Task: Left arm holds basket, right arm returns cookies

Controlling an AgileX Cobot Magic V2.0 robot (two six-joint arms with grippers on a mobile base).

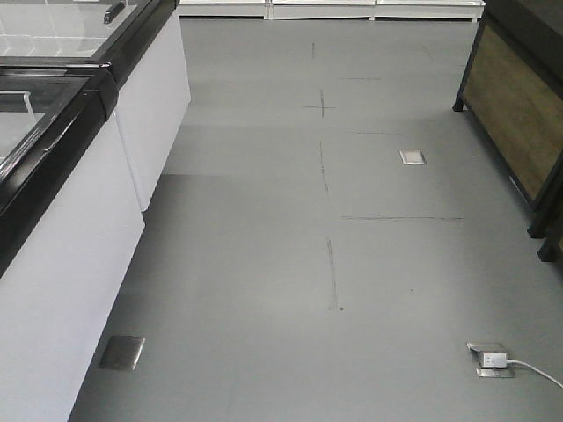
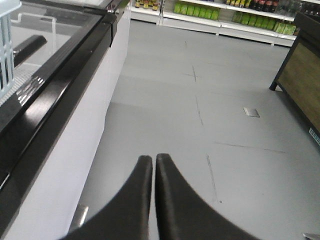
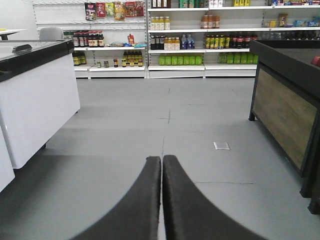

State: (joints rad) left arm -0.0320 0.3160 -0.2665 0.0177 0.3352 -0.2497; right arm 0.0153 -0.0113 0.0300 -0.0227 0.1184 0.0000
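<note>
Both my left claw and right claw are pressed shut on nothing, held over the aisle floor, I judge for travelling; the basket edges over the freezer lid, cookies nowhere in sight

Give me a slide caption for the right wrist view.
Right gripper shut and empty, facing a grey shop aisle: stocked shelves ahead, white freezer and wooden counter flanking.
</note>
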